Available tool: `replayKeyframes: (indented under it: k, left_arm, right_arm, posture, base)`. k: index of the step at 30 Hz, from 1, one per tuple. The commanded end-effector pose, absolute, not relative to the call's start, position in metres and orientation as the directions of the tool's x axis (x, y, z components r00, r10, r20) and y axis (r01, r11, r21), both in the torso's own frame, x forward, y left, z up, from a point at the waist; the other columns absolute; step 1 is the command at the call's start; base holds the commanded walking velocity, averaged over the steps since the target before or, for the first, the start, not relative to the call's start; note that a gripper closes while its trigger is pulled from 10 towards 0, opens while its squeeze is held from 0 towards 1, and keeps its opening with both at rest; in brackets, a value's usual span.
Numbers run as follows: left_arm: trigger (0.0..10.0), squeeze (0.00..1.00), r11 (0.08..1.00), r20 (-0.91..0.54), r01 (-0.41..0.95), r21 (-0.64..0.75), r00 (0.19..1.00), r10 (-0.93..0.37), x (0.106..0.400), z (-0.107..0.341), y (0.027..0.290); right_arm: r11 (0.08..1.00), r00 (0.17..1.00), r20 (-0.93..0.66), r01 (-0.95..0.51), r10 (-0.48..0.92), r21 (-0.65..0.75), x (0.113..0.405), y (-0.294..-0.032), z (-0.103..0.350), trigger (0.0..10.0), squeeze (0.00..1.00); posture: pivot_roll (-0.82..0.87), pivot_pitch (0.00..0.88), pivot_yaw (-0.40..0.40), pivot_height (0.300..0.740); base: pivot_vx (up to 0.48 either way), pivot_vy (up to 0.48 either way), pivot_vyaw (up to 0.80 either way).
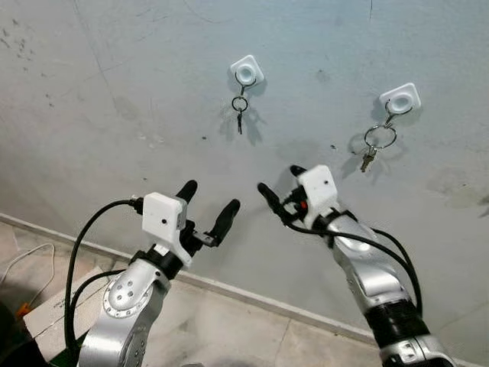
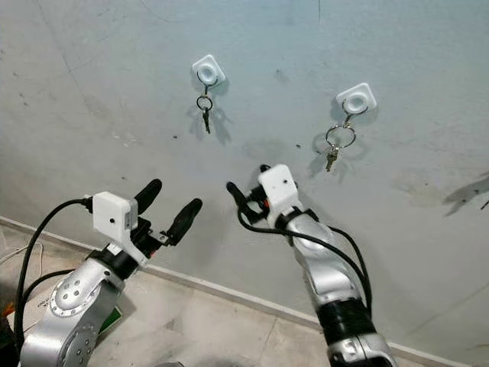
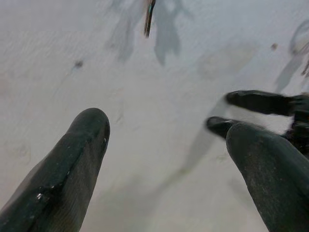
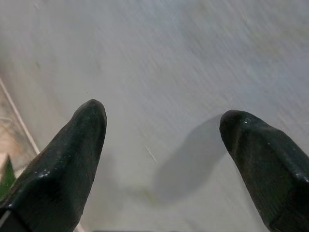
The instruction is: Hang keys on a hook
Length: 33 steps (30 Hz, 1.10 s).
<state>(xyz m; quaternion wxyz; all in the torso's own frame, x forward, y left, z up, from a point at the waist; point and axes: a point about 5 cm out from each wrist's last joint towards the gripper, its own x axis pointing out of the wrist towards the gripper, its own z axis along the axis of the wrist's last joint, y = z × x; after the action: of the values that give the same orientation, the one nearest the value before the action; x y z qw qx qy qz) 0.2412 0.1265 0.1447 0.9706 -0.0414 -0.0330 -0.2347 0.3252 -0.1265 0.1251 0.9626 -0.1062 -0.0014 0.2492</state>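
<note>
Left wrist view: key, right tool.

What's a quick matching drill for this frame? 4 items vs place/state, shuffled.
Column 1:
1. left hook
2. right hook
3. left gripper
4. right gripper

Column 2:
A. open, empty, below the right hook and to its left
B. holds a large ring with a key
C. holds a small ring with a dark key
D. open, empty, below the left hook and to its left

Pairs: 1-C, 2-B, 3-D, 4-A
</note>
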Motion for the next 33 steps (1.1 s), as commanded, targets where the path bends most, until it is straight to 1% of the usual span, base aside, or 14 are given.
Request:
replayKeyframes:
  k: [1,6,7,10,11,13,15,16,20,21,26,30,33]
  left_arm:
    - [10.0,0.00,0.896,0.074,0.442,-0.049,0.896,-0.438,0.239,0.144,0.130]
    - [10.0,0.00,0.919,0.021,0.392,-0.035,0.920,-0.391,0.232,0.130,0.142]
    - [10.0,0.00,0.919,0.021,0.392,-0.035,0.920,-0.391,0.232,0.130,0.142]
    - [10.0,0.00,0.925,-0.016,0.378,-0.040,0.925,-0.379,0.226,0.121,0.146]
    - [10.0,0.00,0.933,-0.039,0.357,-0.045,0.933,-0.358,0.223,0.116,0.150]
    - [10.0,0.00,0.937,-0.048,0.345,-0.047,0.936,-0.348,0.222,0.114,0.152]
    - [10.0,0.00,0.947,-0.104,0.320,-0.020,0.942,-0.320,0.219,0.100,0.161]
    - [10.0,0.00,0.951,-0.115,0.309,-0.022,0.944,-0.310,0.219,0.097,0.165]
    - [10.0,0.00,0.957,-0.135,0.287,-0.027,0.948,-0.288,0.217,0.091,0.171]
    - [10.0,0.00,0.959,-0.140,0.281,-0.021,0.949,-0.281,0.218,0.090,0.172]
    - [10.0,0.00,0.958,-0.143,0.286,-0.019,0.948,-0.286,0.221,0.088,0.172]
    - [10.0,0.00,0.955,-0.151,0.293,-0.036,0.943,-0.295,0.222,0.088,0.174]
    - [10.0,0.00,0.956,-0.156,0.291,-0.037,0.943,-0.293,0.222,0.087,0.175]
  right_arm:
    - [0.857,0.881,-0.032,-0.466,0.472,-0.218,0.324,-0.129,0.131,10.0,1.00]
    - [0.873,0.897,-0.048,-0.438,0.439,-0.216,0.306,-0.146,0.126,10.0,1.00]
    - [0.873,0.897,-0.048,-0.438,0.439,-0.216,0.306,-0.146,0.126,10.0,1.00]
    - [0.877,0.901,-0.071,-0.433,0.428,-0.209,0.293,-0.156,0.123,10.0,1.00]
    - [0.879,0.901,-0.090,-0.434,0.425,-0.199,0.284,-0.160,0.119,10.0,1.00]
    - [0.882,0.902,-0.101,-0.432,0.421,-0.188,0.280,-0.162,0.117,10.0,1.00]
    - [0.905,0.911,-0.131,-0.407,0.392,-0.127,0.263,-0.171,0.110,10.0,1.00]
    - [0.908,0.912,-0.146,-0.402,0.384,-0.118,0.258,-0.173,0.107,10.0,1.00]
    - [0.919,0.914,-0.190,-0.382,0.359,-0.099,0.246,-0.178,0.102,10.0,1.00]
    - [0.935,0.919,-0.206,-0.353,0.336,-0.047,0.243,-0.180,0.102,10.0,1.00]
    - [0.938,0.919,-0.215,-0.345,0.330,-0.032,0.243,-0.175,0.106,10.0,1.00]
    - [0.943,0.918,-0.234,-0.332,0.321,-0.007,0.241,-0.172,0.102,10.0,1.00]
    - [0.944,0.913,-0.251,-0.331,0.320,-0.001,0.238,-0.170,0.099,10.0,0.96]
  posture:
    - [0.09,0.041,0.012,0.740]
    - [0.08,0.036,0.016,0.740]
    - [0.08,0.036,0.016,0.740]
    - [0.08,0.034,0.018,0.740]
    - [0.07,0.032,0.021,0.740]
    - [0.07,0.031,0.022,0.740]
    - [0.07,0.025,0.022,0.740]
    - [0.07,0.024,0.020,0.740]
    - [0.06,0.021,0.019,0.740]
    - [0.06,0.019,0.016,0.740]
    - [0.04,0.029,0.022,0.740]
    - [0.04,0.029,0.031,0.740]
    - [0.05,0.029,0.034,0.740]
  base:
    - [0.000,0.000,0.00]
    - [0.000,0.000,0.00]
    - [0.000,0.000,0.00]
    - [0.000,0.000,0.00]
    - [0.000,0.000,0.00]
    - [0.000,0.000,0.00]
    - [0.000,0.000,0.00]
    - [0.000,0.000,0.00]
    - [0.000,0.000,0.00]
    - [0.000,0.000,0.00]
    - [0.000,0.000,0.00]
    - [0.000,0.000,-0.78]
    - [0.000,0.000,-0.77]
